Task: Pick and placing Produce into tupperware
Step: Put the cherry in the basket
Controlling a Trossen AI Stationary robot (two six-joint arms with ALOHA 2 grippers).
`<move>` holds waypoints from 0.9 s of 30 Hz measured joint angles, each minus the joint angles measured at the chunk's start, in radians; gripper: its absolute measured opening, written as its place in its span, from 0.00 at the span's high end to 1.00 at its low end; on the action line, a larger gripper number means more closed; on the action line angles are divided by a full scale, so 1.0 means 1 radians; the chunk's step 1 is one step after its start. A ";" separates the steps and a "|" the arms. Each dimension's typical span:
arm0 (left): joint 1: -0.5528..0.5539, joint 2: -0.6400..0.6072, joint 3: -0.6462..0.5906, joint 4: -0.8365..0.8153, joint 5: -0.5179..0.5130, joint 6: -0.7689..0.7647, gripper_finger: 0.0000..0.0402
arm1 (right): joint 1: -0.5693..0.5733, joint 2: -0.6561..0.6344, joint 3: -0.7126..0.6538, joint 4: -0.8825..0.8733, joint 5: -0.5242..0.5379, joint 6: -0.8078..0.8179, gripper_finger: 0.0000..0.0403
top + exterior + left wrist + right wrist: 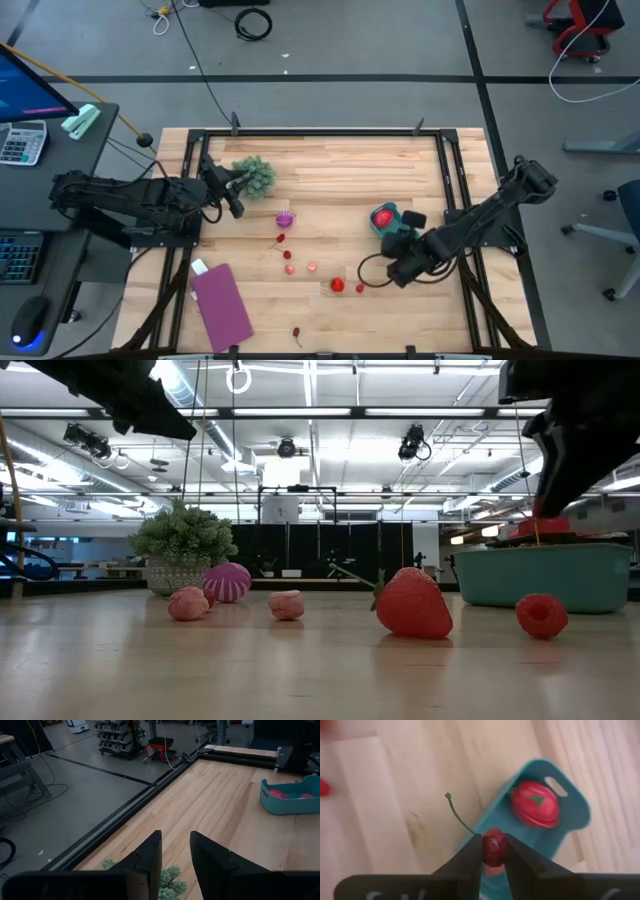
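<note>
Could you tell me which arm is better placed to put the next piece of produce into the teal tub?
The right. The right gripper is shut on a stemmed red cherry above the tub. The left gripper is open and empty, by the green leafy clump across the table.

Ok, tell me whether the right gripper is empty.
No: the right gripper is shut on a small red cherry, its stem sticking out, above the tupperware.
</note>
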 joint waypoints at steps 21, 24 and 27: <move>0.000 0.000 0.000 -0.006 0.000 0.001 0.73 | -0.208 0.077 -0.129 0.004 -0.010 0.092 0.73; 0.000 0.000 0.000 -0.006 0.000 0.001 0.73 | -0.230 0.077 -0.143 0.039 -0.023 0.040 0.69; 0.000 0.000 0.000 -0.006 0.000 0.001 0.73 | -0.244 0.077 -0.162 0.109 -0.027 -0.009 0.65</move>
